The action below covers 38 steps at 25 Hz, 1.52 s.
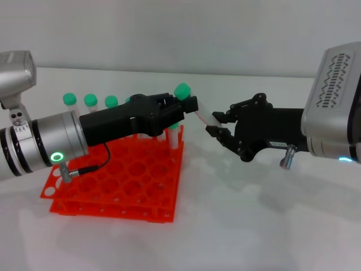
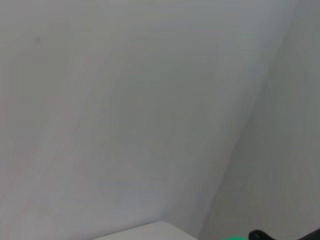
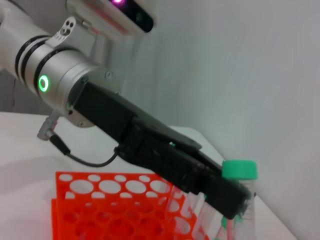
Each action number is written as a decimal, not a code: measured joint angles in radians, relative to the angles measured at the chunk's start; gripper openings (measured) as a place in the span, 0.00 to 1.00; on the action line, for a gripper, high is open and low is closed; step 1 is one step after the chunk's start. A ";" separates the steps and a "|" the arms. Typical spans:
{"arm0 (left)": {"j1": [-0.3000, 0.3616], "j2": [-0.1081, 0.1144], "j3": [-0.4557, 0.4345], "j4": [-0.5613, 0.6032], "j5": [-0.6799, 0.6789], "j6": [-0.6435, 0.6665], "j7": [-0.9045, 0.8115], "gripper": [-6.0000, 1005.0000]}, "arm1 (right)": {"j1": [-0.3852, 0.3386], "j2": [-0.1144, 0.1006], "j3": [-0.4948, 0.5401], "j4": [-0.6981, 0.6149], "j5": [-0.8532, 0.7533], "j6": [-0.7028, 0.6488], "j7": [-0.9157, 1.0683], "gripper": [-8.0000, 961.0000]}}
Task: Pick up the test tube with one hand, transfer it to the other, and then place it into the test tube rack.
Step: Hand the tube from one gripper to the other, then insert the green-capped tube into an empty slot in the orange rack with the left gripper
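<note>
test tube [image 1: 194, 107] above orange rack [image 1: 118, 180], tilted, pinched near green cap by my left gripper [image 1: 189, 106]; my right gripper [image 1: 217, 125] closed on its lower end.

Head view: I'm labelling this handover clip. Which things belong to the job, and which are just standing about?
Job: test tube, left gripper holding it, right gripper closed on its tip, orange test tube rack.
Idle: other green-capped tubes in the rack, table.

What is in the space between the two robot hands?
In the head view, the test tube spans the gap, green cap up: the left gripper clamps its upper part, and the right gripper is at its lower end.
</note>
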 joint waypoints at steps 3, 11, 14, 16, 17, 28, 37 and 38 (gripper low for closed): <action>-0.001 0.000 -0.001 0.002 -0.003 0.000 0.000 0.22 | 0.001 0.000 -0.007 0.002 -0.021 0.008 0.010 0.28; 0.003 0.000 -0.001 0.002 -0.003 -0.011 0.000 0.22 | 0.002 0.000 -0.012 0.012 -0.033 -0.016 0.031 0.33; 0.007 0.002 -0.001 0.017 -0.004 -0.045 -0.012 0.22 | -0.006 0.000 -0.002 0.015 -0.039 -0.039 0.035 0.48; 0.016 0.005 0.000 0.059 0.011 -0.080 -0.055 0.22 | -0.014 -0.001 0.013 0.015 -0.046 -0.046 0.036 0.57; 0.024 0.006 0.000 0.089 0.024 -0.096 -0.088 0.22 | -0.018 -0.001 0.021 0.015 -0.049 -0.047 0.036 0.61; 0.186 0.004 0.003 0.539 0.182 -0.157 -0.402 0.21 | -0.050 -0.004 0.072 0.015 -0.050 -0.052 0.034 0.92; 0.296 -0.001 0.119 0.745 0.207 0.028 -0.321 0.21 | -0.047 -0.005 0.066 0.017 -0.061 -0.050 0.036 0.91; 0.306 -0.002 0.145 0.750 0.207 0.063 -0.303 0.21 | -0.048 -0.005 0.066 0.018 -0.061 -0.050 0.037 0.91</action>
